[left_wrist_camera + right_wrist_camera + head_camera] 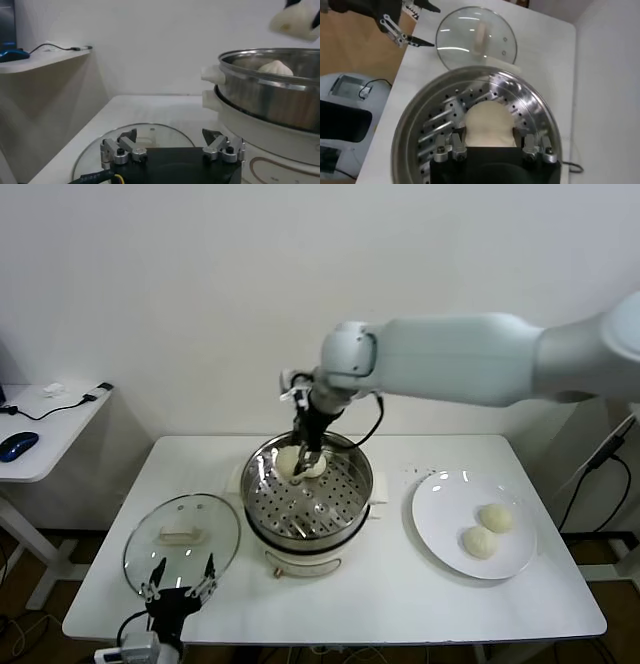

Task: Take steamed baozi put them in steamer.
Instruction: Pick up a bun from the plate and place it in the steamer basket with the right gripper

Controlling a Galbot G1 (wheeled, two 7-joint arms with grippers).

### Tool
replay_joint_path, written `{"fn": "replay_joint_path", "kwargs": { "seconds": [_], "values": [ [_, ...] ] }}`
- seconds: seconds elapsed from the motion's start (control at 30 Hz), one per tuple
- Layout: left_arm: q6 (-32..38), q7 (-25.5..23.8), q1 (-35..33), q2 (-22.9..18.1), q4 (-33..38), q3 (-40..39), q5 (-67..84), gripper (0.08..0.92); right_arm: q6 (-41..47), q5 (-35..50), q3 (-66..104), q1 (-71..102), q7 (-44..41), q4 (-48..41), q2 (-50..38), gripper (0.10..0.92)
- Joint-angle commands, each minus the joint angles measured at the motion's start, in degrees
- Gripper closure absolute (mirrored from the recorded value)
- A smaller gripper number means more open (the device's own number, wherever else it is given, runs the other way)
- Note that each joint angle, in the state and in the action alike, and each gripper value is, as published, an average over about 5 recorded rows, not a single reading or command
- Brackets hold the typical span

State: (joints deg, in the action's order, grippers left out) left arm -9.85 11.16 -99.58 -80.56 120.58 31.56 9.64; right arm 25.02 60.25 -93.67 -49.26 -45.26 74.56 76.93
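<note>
The steel steamer (352,496) on its cream base stands mid-table. My right gripper (312,456) hangs over its far side, shut on a cream-white baozi (488,122) held a little above the perforated tray (445,115). From the left wrist view, this held baozi (295,22) hangs above the steamer's rim (265,55), and another baozi (275,67) lies inside the pot. Two more baozi (495,517) (479,542) lie on the white plate (440,519) at the right. My left gripper (180,579) is open and empty at the table's front left, just over the lid's near edge.
The round glass lid (182,536) with a white handle lies flat left of the steamer; it also shows in the left wrist view (145,135). A side table (40,424) with a blue mouse stands at far left. Cables hang past the table's right edge.
</note>
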Motion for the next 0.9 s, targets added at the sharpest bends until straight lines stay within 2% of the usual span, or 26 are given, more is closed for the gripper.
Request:
{"fn": "replay_joint_path", "kwargs": {
  "seconds": [0.03, 0.53, 0.63, 0.73, 0.8, 0.9],
  "values": [
    [-0.1, 0.0, 0.1, 0.0, 0.0, 0.0, 0.0, 0.177, 2.4, -1.5, 0.3, 9.1, 3.1, -6.8, 8.2, 0.389],
    [-0.1, -0.1, 1.1, 0.1, -1.2, -0.6, 0.0, 0.177, 2.1, -4.5, 3.0, 14.9, 4.8, -10.1, 8.0, 0.388],
    [-0.1, -0.1, 1.2, 0.0, -1.2, -0.7, 0.0, 0.177, 1.7, -5.1, 3.1, 15.2, 5.4, -9.9, 7.5, 0.357],
    [0.0, -0.1, 1.2, -0.1, -1.2, -0.7, 0.0, 0.177, 0.8, -5.5, 3.8, 15.0, 5.4, -9.1, 6.6, 0.284],
    [0.0, 0.0, 1.1, -0.2, -1.1, -0.7, -0.1, 0.177, -0.3, -5.7, 4.2, 14.0, 4.3, -8.2, 5.6, 0.236],
    [0.1, 0.0, 1.1, -0.3, -1.0, -0.6, 0.0, 0.177, -3.0, -6.2, 4.0, 10.5, 1.0, -6.4, 3.3, 0.207]
  ]
}}
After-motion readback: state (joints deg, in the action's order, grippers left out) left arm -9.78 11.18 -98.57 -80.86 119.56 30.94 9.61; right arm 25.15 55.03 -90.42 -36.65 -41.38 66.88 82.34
